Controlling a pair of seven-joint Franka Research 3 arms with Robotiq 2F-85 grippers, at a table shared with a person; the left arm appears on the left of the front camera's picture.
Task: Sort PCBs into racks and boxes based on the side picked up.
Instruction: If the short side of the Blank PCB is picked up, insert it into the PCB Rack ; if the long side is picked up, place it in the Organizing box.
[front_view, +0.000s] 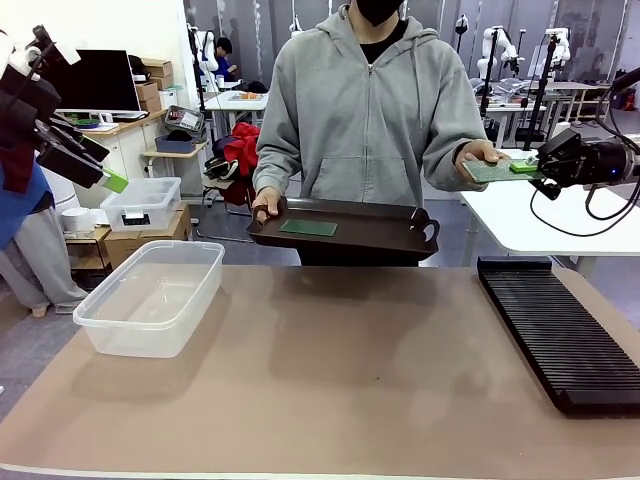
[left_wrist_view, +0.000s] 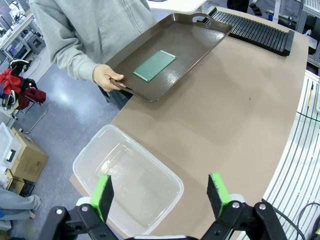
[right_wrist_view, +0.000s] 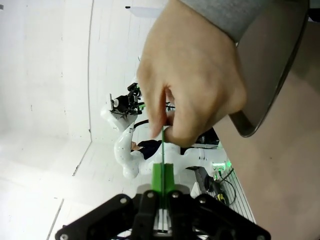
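One green PCB (front_view: 308, 228) lies flat on the dark brown tray (front_view: 400, 238) that the person holds over the table's far edge. The same PCB (left_wrist_view: 155, 65) also appears in the left wrist view. The person's other hand (front_view: 480, 153) holds a second PCB (front_view: 492, 171) out to the right, and my right gripper (front_view: 526, 168) is shut on its other end. In the right wrist view this PCB (right_wrist_view: 163, 145) stands edge-on between the shut pads of my right gripper (right_wrist_view: 163, 175), under the hand (right_wrist_view: 190, 85). My left gripper (front_view: 100, 165) hangs open at upper left; the left wrist view has it (left_wrist_view: 160, 195) over the clear box (left_wrist_view: 135, 180).
The clear box (front_view: 110, 322) stands on the table's left side, and the long black rack (front_view: 560, 330) lies along the right side. The brown tabletop (front_view: 340, 370) lies bare between them. A smaller lidded bin (front_view: 142, 203) sits off the table behind the box.
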